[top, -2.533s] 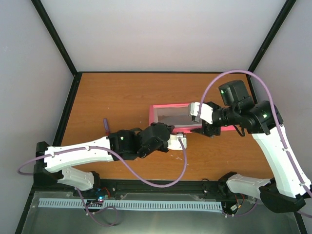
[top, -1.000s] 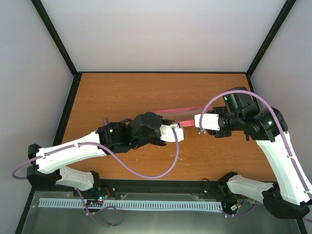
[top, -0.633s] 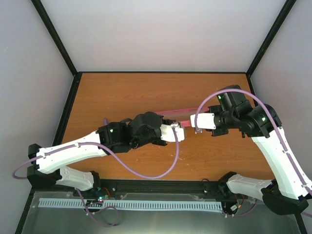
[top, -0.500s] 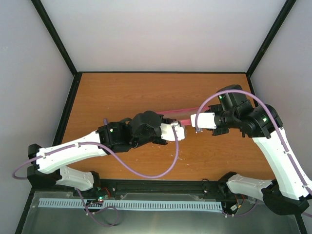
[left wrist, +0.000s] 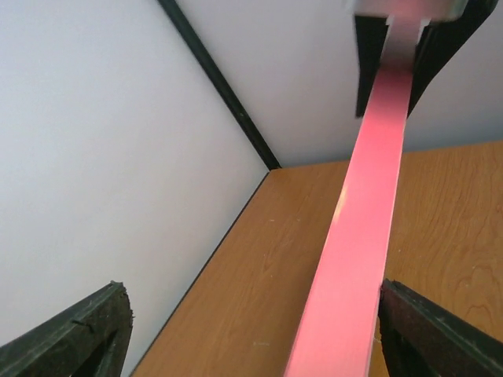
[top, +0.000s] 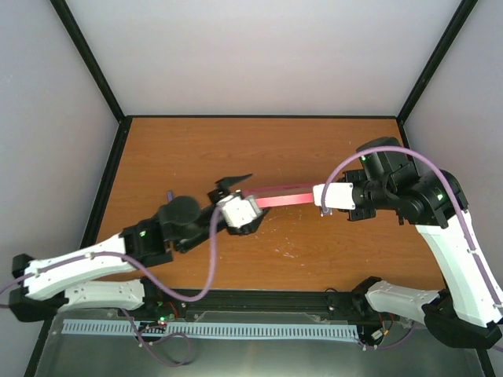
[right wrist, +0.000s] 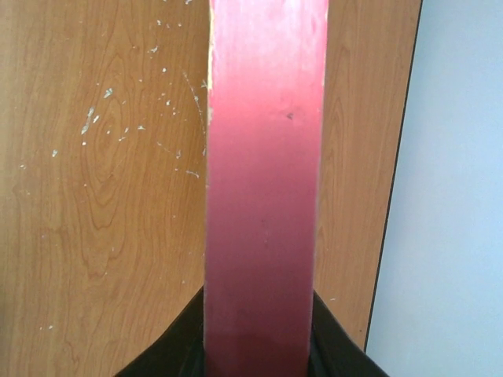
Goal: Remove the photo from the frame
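Bright even light, faint shadows, blurred foreground

The table (top: 196, 149) is viewed from high above its near edge; the frame (top: 283, 199) is shown close, edge-on, from opposite ends by both wrist cameras.

Seen edge-on, the pink frame (right wrist: 263, 196) rises from between the dark fingers (right wrist: 169, 353) clamped at its base, over a white-flecked wooden bench (right wrist: 102, 196); a grey wall (right wrist: 464, 196) flanks the right.
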